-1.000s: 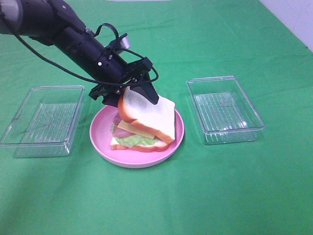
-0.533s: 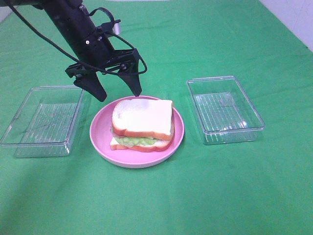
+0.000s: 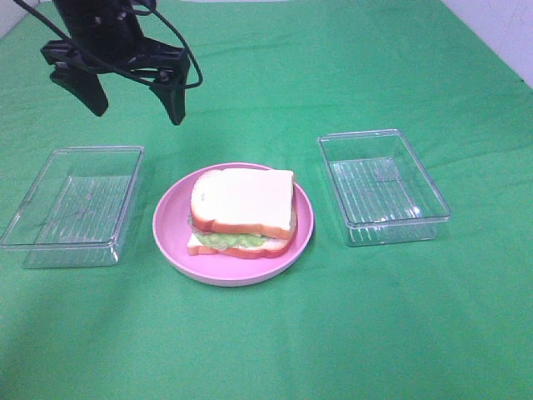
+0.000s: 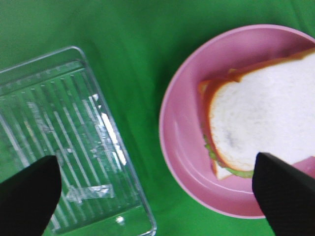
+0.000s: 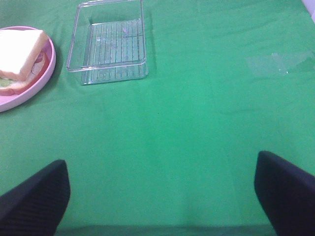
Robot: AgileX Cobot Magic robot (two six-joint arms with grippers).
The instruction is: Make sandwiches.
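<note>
Plated sandwich (image 3: 241, 212) — below left end effector (image 3: 133, 104)

The left hand (image 3: 133, 100) has let go of the top bread slice (image 3: 243, 200) and risen up and back from the pink plate (image 3: 171, 237), now well clear of it, beyond its far left rim. Its fingers have spread wide and hold nothing. The slice, tilted in the grip before, now lies flat on the sandwich (image 3: 241, 223), hiding the cheese and bacon.
</note>
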